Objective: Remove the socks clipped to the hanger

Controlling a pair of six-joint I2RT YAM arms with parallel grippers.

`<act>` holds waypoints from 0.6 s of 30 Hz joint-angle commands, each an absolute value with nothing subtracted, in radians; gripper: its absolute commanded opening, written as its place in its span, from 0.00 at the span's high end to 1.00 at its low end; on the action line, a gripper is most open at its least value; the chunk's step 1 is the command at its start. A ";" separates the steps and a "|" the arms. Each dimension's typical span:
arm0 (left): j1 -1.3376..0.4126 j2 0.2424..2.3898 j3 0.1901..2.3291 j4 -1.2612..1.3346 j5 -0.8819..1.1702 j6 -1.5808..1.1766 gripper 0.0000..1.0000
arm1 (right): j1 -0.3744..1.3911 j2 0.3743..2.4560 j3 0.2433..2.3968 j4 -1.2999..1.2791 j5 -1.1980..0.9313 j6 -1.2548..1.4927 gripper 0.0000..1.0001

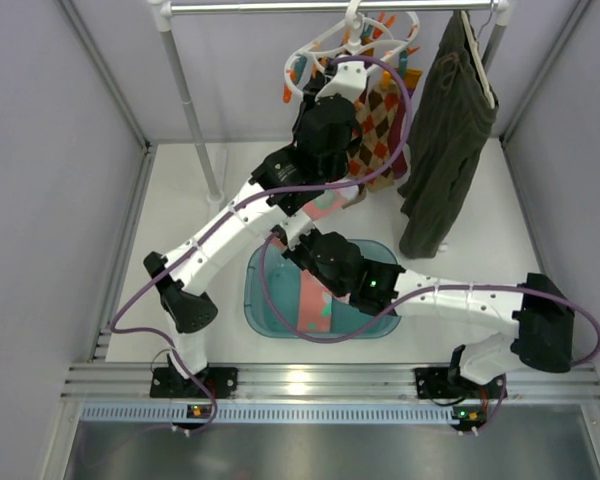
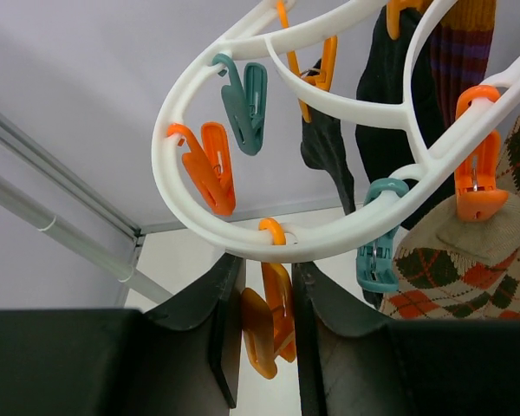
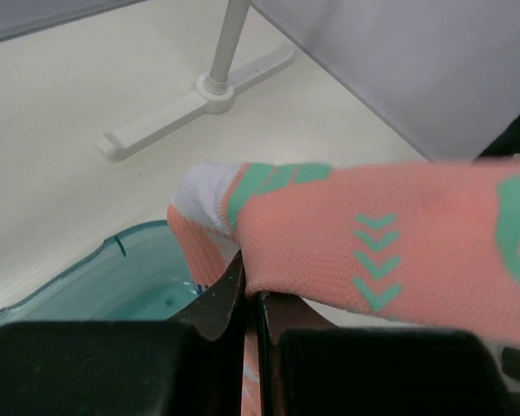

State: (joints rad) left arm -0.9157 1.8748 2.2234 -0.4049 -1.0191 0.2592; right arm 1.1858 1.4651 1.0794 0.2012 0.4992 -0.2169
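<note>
The white looped hanger [image 1: 325,45] hangs from the top rail, and its ring [image 2: 243,234] carries orange and teal clips. My left gripper [image 1: 348,72] is up at the hanger, its jaws [image 2: 264,263] shut on one orange clip [image 2: 269,334] under the ring. Argyle socks [image 1: 380,120] [image 2: 468,277] and black socks [image 2: 381,130] hang clipped beside it. My right gripper [image 1: 298,245] [image 3: 251,277] is shut on a pink sock [image 3: 373,234] with teal marks, above the teal basin [image 1: 260,300]. That sock's upper part [image 1: 325,205] shows below the left arm.
The pink sock's lower end hangs into the basin, whose rim also shows in the right wrist view [image 3: 113,277]. A dark olive garment [image 1: 445,150] hangs on a pale hanger at the right. The rack's pole [image 1: 195,120] and foot [image 3: 191,104] stand at the back left.
</note>
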 commanded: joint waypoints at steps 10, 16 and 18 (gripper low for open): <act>-0.923 1.632 2.027 -0.387 -0.836 0.065 0.29 | 1.209 1.063 0.933 -0.089 0.241 -0.098 1.00; -0.939 1.438 1.849 -0.387 -0.674 -0.073 0.13 | 1.197 1.058 0.787 -0.043 0.282 0.020 1.00; -0.942 1.361 1.778 -0.387 -0.641 -0.113 0.09 | 1.186 1.101 0.769 -0.009 0.291 0.058 1.00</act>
